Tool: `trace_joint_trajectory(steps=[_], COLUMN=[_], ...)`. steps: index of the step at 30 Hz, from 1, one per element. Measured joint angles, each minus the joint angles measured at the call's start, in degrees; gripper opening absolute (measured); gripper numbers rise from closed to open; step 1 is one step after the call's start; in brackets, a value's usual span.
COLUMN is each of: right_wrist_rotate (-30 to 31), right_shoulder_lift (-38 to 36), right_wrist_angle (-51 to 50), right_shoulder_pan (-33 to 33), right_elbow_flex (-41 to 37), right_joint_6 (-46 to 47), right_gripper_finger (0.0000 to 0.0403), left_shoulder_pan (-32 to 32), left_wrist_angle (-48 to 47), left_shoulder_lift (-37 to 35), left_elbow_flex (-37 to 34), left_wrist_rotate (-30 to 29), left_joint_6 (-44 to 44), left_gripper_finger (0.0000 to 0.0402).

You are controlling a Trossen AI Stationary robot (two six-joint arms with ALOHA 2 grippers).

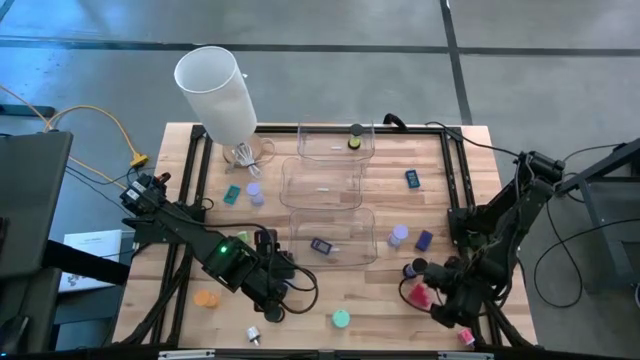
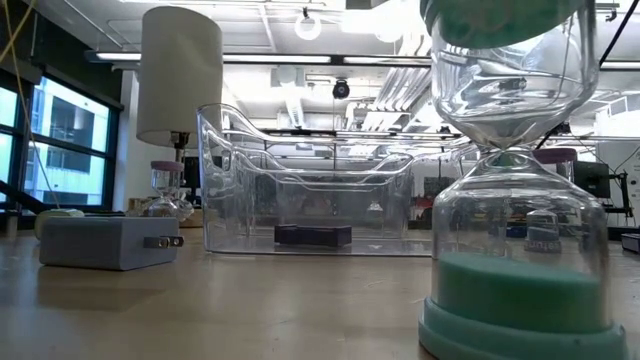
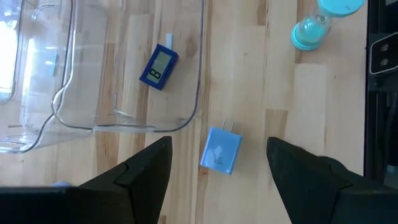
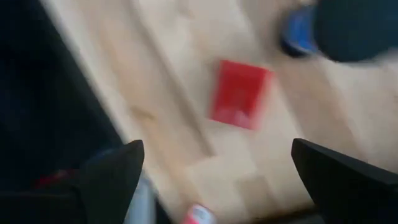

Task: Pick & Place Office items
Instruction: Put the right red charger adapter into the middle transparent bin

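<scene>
Small office items lie scattered on the wooden table (image 1: 380, 310). My left gripper (image 3: 219, 180) stands open above the near left part, and a light blue plug block (image 3: 221, 151) lies flat on the wood ahead of its fingers, untouched. A dark blue block (image 3: 158, 66) lies inside the nearest clear bin (image 1: 335, 235). My right gripper (image 4: 214, 180) hangs open at the near right, over a red block (image 4: 239, 93) that lies flat on the table, also in the high view (image 1: 420, 294). A blue piece (image 4: 297, 31) lies just beyond it.
Three clear bins stand in a row down the middle; the far one (image 1: 335, 142) holds a black piece (image 1: 354, 135). A tall white cylinder (image 1: 215, 92) stands far left. A teal hourglass (image 1: 341, 319), an orange disc (image 1: 206, 298), lavender discs (image 1: 399, 235) and blue blocks (image 1: 413, 178) lie around.
</scene>
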Motion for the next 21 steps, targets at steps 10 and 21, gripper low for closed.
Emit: trace_joint_trajectory(steps=[10, 21], right_wrist_rotate=[3.04, 0.62], right_shoulder_lift=[6.4, 14.11], right_wrist_angle=[0.37, -1.08], right_shoulder_pan=[0.54, -2.42], right_elbow_flex=[0.04, -0.01], right_joint_6=[0.05, -2.37], right_gripper_finger=[0.0376, 0.0361], left_shoulder_pan=[0.0, 0.0], left_wrist_angle=[0.0, 0.16], left_shoulder_lift=[0.0, 0.0], left_elbow_flex=[0.0, 0.0], left_wrist_rotate=[0.0, 0.0], left_joint_6=[0.16, 0.18], left_gripper_finger=[0.0254, 0.0254])
